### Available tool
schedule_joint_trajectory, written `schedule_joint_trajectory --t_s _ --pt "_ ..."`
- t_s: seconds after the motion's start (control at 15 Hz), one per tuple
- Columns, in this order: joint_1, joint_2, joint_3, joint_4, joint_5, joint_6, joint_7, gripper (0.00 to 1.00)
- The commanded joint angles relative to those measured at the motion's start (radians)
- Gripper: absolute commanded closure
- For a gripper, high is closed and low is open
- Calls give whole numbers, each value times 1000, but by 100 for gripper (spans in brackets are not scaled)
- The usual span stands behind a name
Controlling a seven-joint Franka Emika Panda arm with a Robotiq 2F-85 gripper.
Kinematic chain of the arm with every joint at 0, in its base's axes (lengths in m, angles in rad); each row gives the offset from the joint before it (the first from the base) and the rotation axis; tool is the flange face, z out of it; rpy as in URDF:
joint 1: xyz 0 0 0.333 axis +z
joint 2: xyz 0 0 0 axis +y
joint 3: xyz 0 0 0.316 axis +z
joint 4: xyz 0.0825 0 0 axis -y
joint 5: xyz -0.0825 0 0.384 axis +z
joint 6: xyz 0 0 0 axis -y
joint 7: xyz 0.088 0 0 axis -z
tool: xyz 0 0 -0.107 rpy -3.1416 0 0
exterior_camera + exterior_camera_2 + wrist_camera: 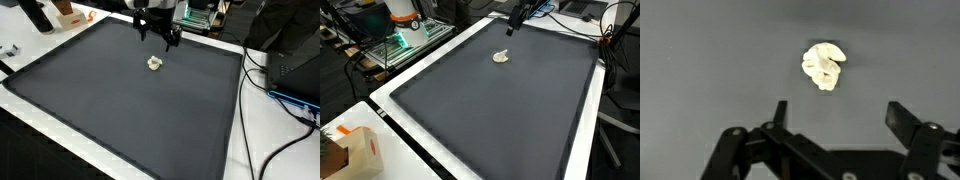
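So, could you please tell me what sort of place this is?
Probably a robotics lab: large dark grey mat on a white table, loose black cables beside it, lit electronics rack.

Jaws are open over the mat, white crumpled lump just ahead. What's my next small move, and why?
Probably ease the gripper forward until the white crumpled lump sits between its jaws. In the wrist view the lump lies beyond the open jaws, untouched on the dark mat, so closing now would likely miss it.

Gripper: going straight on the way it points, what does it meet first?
Probably the small crumpled cream-white lump, lying ahead between the open jaws with nothing in the way. Depth is unclear, so the black gripper may instead touch the dark grey mat just beside it.
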Motion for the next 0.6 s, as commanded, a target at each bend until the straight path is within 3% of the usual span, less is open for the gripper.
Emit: schedule_joint_trajectory --t_s 0.0,0.07,0.13,0.53 --pt "-53 -117 12 -156 80 99 -49 0" --pt "-61 -133 11 -178 91 119 -60 0" --pt "-40 -67 6 -83 48 59 -29 0" --pt "-55 -108 8 -135 64 88 -40 0"
